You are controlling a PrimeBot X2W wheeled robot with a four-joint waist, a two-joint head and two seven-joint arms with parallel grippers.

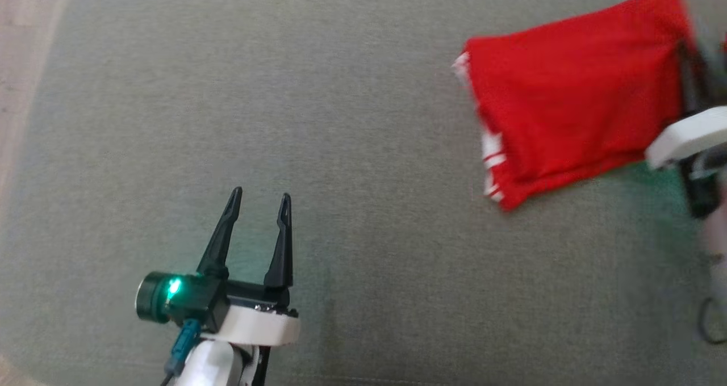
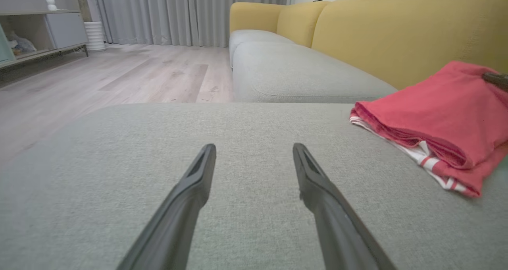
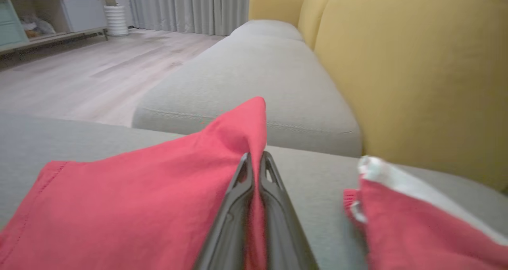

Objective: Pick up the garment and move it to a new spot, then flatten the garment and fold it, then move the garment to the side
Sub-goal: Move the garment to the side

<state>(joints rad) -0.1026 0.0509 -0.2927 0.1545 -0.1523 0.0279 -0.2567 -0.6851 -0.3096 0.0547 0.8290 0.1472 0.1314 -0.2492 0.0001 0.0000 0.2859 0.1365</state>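
garment (image 1: 573, 91) lay at two o'clock, edge pinched between the right jaws; left jaws, seven o'clock, spread wide, empty.

Grey sofa cushion (image 1: 341, 119), folded red garment (image 1: 573, 108)

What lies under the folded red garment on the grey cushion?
Beneath the red garment's top fold, a red-and-white striped layer peeks out at one edge, with the grey cushion below. The cushion directly beneath is covered, so anything else there cannot be seen.

Head looks down; wrists low, level; all share garment (image 1: 573, 108).
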